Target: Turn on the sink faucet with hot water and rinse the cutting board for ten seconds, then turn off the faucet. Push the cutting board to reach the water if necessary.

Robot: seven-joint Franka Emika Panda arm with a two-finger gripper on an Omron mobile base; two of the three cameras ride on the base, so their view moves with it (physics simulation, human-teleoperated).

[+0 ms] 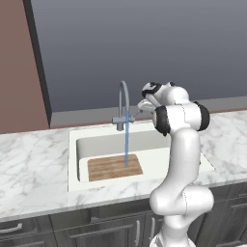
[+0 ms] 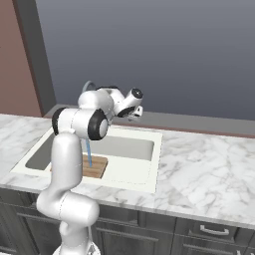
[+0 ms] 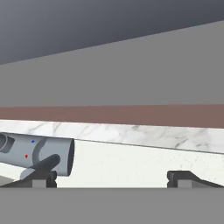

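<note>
The white sink [image 1: 72, 164] is set into the marble counter. From the grey gooseneck faucet [image 1: 123, 99], a thin blue stream of water [image 1: 127, 144] falls straight onto the wooden cutting board [image 1: 115, 167], which lies flat on the basin floor. My gripper [image 1: 141, 108] hovers just right of the faucet base, at the height of the side lever. In the hand view the gripper [image 3: 116, 178] is open, its left fingertip [image 3: 43, 177] right beside the grey faucet body [image 3: 39, 152] and its dark lever. From the right, my arm hides part of the board [image 2: 97, 167] and the water [image 2: 88, 152].
Marble counter [image 1: 34, 164] stretches on both sides of the sink [image 2: 149, 174]. A low grey ledge [image 1: 87, 116] and dark wall run behind the faucet. A brown wall panel [image 1: 17, 62] stands at the far left. Dark cabinet fronts [image 1: 96, 226] sit below.
</note>
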